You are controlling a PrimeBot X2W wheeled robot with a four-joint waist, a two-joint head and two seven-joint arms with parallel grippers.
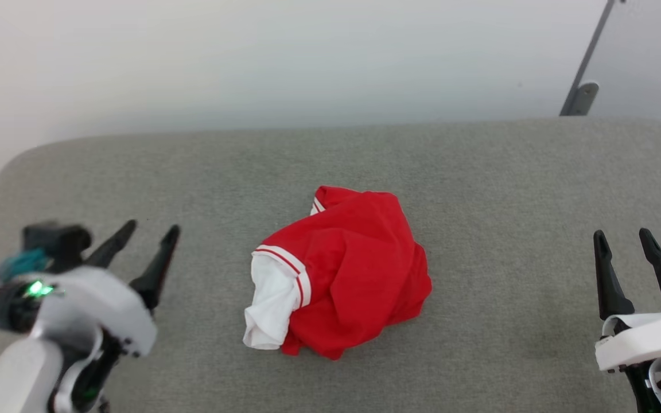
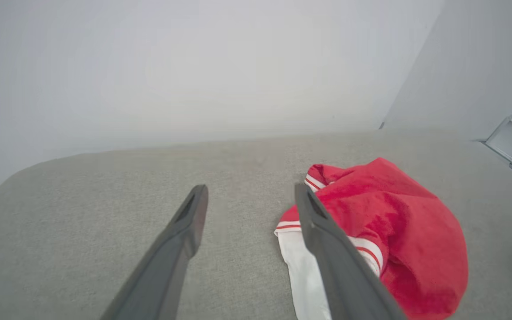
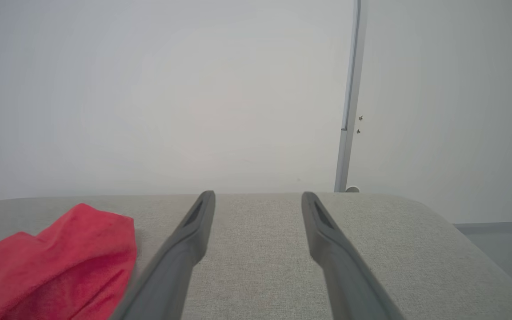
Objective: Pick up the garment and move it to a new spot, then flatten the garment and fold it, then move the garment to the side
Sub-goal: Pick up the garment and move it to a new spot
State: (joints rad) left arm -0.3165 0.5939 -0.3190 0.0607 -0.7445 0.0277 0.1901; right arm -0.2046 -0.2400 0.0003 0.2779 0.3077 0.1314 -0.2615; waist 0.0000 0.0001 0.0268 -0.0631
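Note:
The garment [image 1: 348,269] lies bunched in a heap at the middle of the grey cushioned surface [image 1: 479,183]; it is red, with one white sleeve with striped trim sticking out at its lower left. My left gripper [image 1: 151,230] hovers open well to its left, nothing between the fingers. In the left wrist view the garment [image 2: 398,231] sits to the right of the open gripper [image 2: 251,191], partly behind the right finger. My right gripper [image 1: 623,235] stands open far to the garment's right. The right wrist view has the garment [image 3: 60,262] at lower left of its open gripper [image 3: 258,195].
The grey surface ends at a rounded back edge against a pale wall [image 1: 250,57]. A thin metal pole [image 1: 586,74] stands behind the right rear corner. Bare cushion lies on all sides of the heap.

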